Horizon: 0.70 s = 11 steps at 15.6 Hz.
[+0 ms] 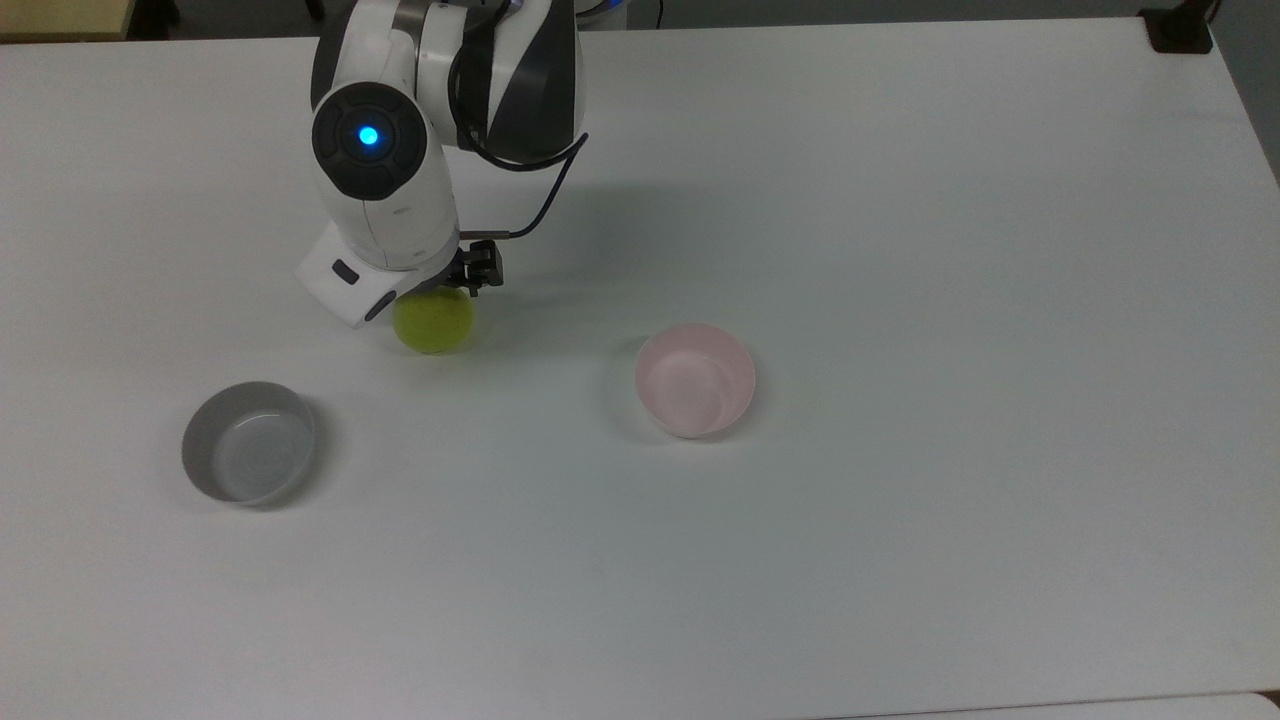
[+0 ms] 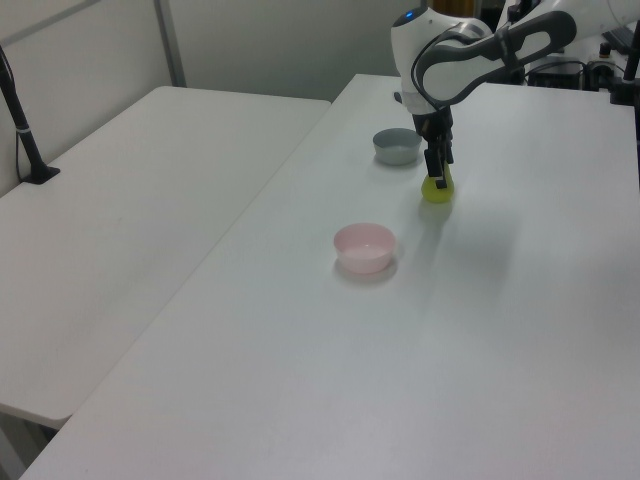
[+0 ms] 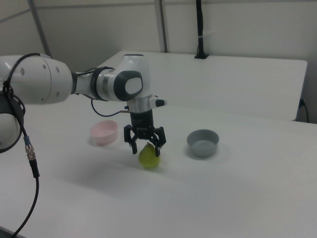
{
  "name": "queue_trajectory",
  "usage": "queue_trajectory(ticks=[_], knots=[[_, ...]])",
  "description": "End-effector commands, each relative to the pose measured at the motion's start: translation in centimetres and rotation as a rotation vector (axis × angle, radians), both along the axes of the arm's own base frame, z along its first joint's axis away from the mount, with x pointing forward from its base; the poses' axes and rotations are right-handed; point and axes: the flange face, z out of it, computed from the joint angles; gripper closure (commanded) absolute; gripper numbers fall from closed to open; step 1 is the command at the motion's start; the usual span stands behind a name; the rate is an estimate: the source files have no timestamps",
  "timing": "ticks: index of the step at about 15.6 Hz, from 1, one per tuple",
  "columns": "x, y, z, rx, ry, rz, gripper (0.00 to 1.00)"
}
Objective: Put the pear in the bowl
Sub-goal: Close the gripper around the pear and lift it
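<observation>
Top view: I see the arm (image 1: 400, 190) reaching down from the upper left of the frame onto the white table (image 1: 900, 500). Its gripper (image 1: 440, 290) sits directly over the pear (image 1: 435, 325), whose upper part the wrist hides; the pear's rounded base rests on the table left of centre. The pink bowl (image 1: 695, 380) stands at mid-frame, well apart from the pear. The grey bowl (image 1: 248, 443) lies at lower left.

Left view: In the upper right of the frame I see the gripper (image 2: 437, 178) pointing straight down over the pear (image 2: 436, 192), its black fingers reaching down to the fruit's top. The pink bowl (image 2: 364, 247) stands near the centre, and the grey bowl (image 2: 397, 146) above it, just left of the arm (image 2: 450, 60).

Right view: At mid-frame I see the gripper (image 3: 145, 147) with its fingers spread apart, one on each side of the pear's (image 3: 148, 156) upper part, not yet closed on it. The pear stands on the table between the pink bowl (image 3: 104, 132), at its left, and the grey bowl (image 3: 203, 142), at its right.
</observation>
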Motion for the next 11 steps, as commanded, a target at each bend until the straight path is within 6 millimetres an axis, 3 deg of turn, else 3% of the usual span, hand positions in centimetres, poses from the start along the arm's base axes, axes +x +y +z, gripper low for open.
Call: queue_trajectory(ticks=[1, 3, 6, 8, 11], knots=[[0.1, 0.1, -0.1, -0.013, -0.011, 0.03, 0.16], [0.1, 0.1, -0.1, -0.013, -0.011, 0.03, 0.32], [0.1, 0.1, 0.2, -0.011, -0.016, 0.029, 0.69], [0.0, 0.1, 1.0, -0.01, -0.018, 0.025, 0.81], [-0.2, -0.2, 3.7, -0.01, -0.052, 0.012, 0.94]])
